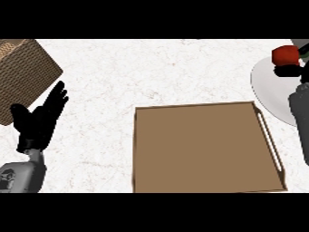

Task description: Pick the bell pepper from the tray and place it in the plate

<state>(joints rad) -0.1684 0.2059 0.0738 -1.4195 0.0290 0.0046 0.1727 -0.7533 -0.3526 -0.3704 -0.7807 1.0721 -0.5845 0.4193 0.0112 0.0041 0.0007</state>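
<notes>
Spanning the whole view, the white marbled counter [156,72] carries everything noted below.

Tray [204,149]: a brown rectangular tray sits at lower centre, its raised rim visible along the top and left, a pale handle strip running down its right edge. Nothing lies on its surface.

Basket [13,77]: a brown woven block occupies the upper left corner, turned at an angle, partly cut off by the view's edge. It stands well apart from the tray.

Plate [270,86]: a white plate lies at the right edge, just beyond the tray's upper right corner. Much of it is covered by the right forearm, so only its left portion shows.

Right forearm: grey and dark, it enters from the lower right and runs up over the plate.

Left hand [40,118]: it shows at the left, between basket and tray, fingers straight and spread, pointing up toward the basket's lower edge. It holds nothing and rests over bare counter.

Right hand [302,68]: it is at the upper right, over the plate's far portion. Its black fingers are curled round the pepper.

Pepper [285,55]: red, with a hint of green at its right side, it is clamped in the right hand above the plate's upper part, well clear of the tray. Whether it touches the plate cannot be told.
</notes>
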